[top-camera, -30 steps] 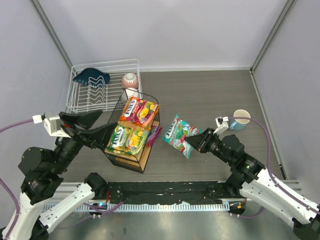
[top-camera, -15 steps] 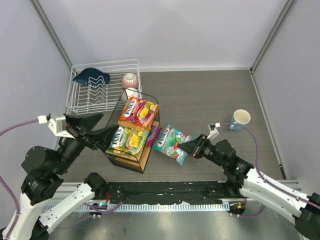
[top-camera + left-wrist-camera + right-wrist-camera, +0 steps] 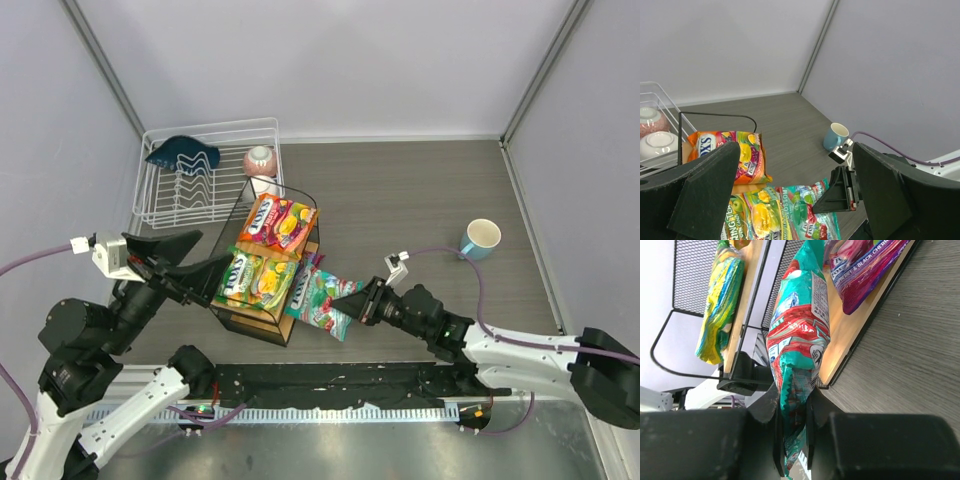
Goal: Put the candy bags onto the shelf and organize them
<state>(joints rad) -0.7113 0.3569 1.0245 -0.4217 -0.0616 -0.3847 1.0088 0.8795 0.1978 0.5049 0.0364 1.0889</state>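
The right gripper [image 3: 352,303] has carried the teal candy bag [image 3: 318,298] left across the table, and the bag now meets the near right corner of the shelf [image 3: 288,320]. The left gripper [image 3: 213,250] hovers wide open and empty at the shelf's left.

Left wrist view: the orange-red bag [image 3: 752,155] and the yellow-green bag [image 3: 752,217] lie on the shelf.

Right wrist view: the fingers are clamped on the teal bag's near edge. Its far end is over the lower board, beside the purple bag [image 3: 865,265]. It seems only pushing in and release remain.
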